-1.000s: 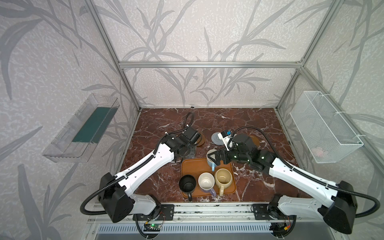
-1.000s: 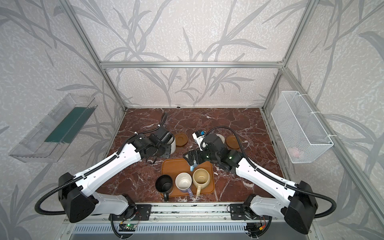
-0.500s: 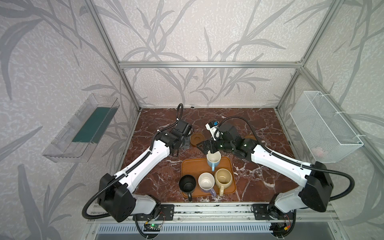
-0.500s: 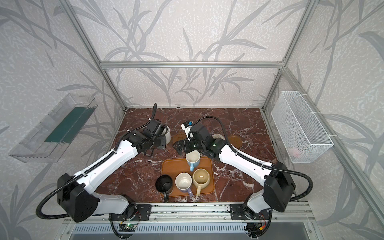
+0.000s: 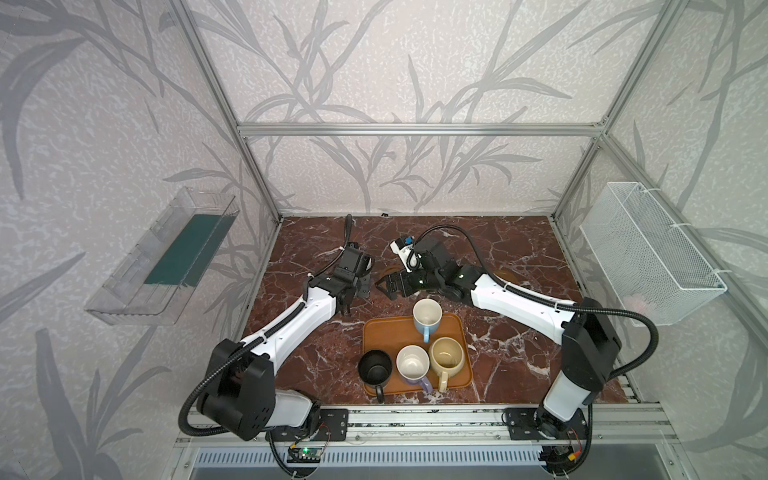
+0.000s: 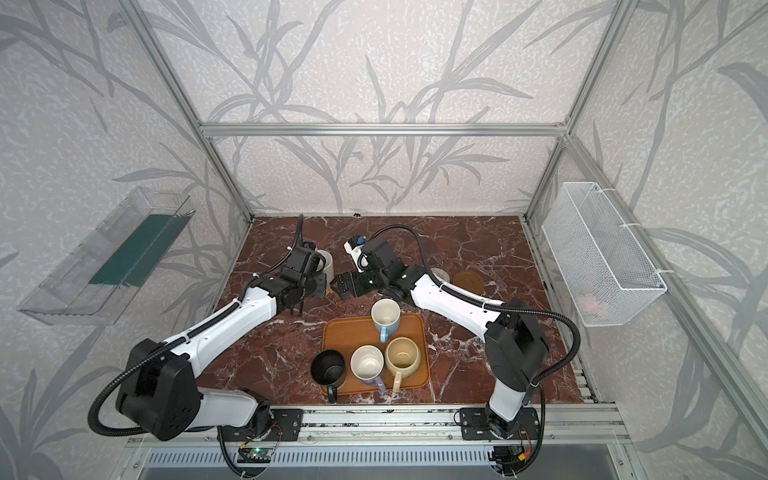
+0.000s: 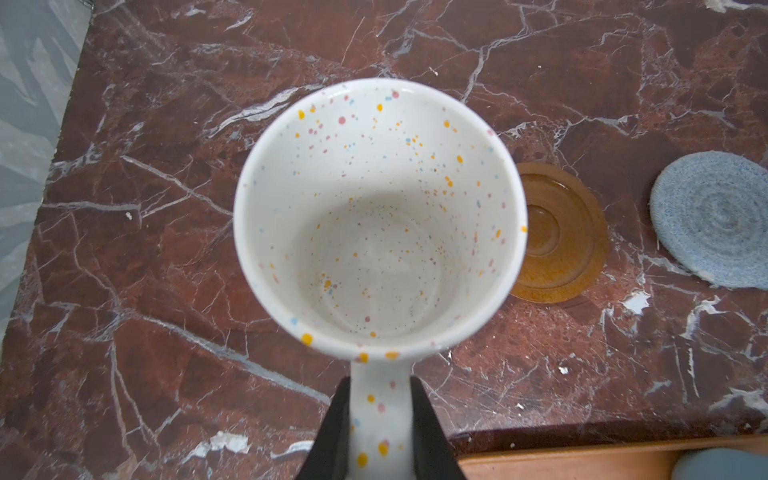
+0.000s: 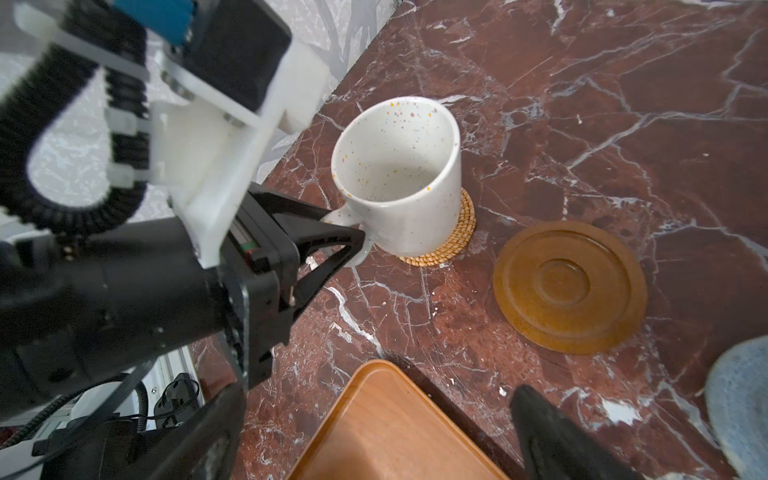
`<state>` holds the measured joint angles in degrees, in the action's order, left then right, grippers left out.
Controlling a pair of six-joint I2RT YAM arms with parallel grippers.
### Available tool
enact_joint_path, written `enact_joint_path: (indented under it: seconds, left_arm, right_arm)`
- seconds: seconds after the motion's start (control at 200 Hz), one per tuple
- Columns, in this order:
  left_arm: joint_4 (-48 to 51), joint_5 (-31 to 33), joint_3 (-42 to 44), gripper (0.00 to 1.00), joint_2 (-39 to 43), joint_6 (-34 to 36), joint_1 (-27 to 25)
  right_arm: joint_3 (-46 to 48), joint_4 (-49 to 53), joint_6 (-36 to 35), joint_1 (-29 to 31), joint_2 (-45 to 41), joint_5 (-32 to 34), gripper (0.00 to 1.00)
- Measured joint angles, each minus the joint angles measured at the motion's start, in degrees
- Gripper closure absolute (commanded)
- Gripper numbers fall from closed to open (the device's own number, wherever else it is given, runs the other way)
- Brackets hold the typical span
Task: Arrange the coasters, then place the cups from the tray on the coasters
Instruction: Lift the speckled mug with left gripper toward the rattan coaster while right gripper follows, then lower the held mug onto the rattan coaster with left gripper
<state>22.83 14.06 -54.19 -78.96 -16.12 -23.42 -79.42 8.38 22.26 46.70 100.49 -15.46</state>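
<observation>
Placing step: I judge the first cup delivery is nearly complete. The white mug is held over the rattan coaster, beyond the far corner of the tray on the left arm's side.
Left tool: pressed together on the mug's handle, pinching it from both sides.
Right tool: spread wide, holding nothing, hovering just beyond the tray's far edge.
Seating: the mug is off-centre, with rattan showing on one side only. I cannot tell whether its base is fully down.
Next move: I would confirm contact, release the handle, then back out along the handle line so the mug is not dragged.
Remaining on tray: light blue mug near the far edge; black mug, lavender mug and cream-yellow mug along the near edge, all upright.
Mug: glazed white ceramic with coloured speckles, a straight wall and a loop handle.
Coasters: the rattan is coiled and coarse, and I judge it grippy. The brown saucer coaster is smooth with turned rings. The grey-blue coaster is a soft spiral weave.
Tabletop: glossy red-brown marble pattern with white veins.
</observation>
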Motion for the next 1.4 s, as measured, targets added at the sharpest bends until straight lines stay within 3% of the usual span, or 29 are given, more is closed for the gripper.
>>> enact_joint_path:
  seconds: [0.73, 1.4]
  left_arm:
    - [-13.6, -4.28, 8.61, 1.0, 0.0, 0.9, 6.29]
    - [-17.59, -5.42, 9.25, 1.0, -2.71, 0.5, 7.1]
  right_arm:
    - [-5.7, 1.33, -1.05, -1.88, 5.29, -3.69, 0.01]
    - [-5.7, 2.64, -1.33, -1.88, 5.38, -4.15, 0.01]
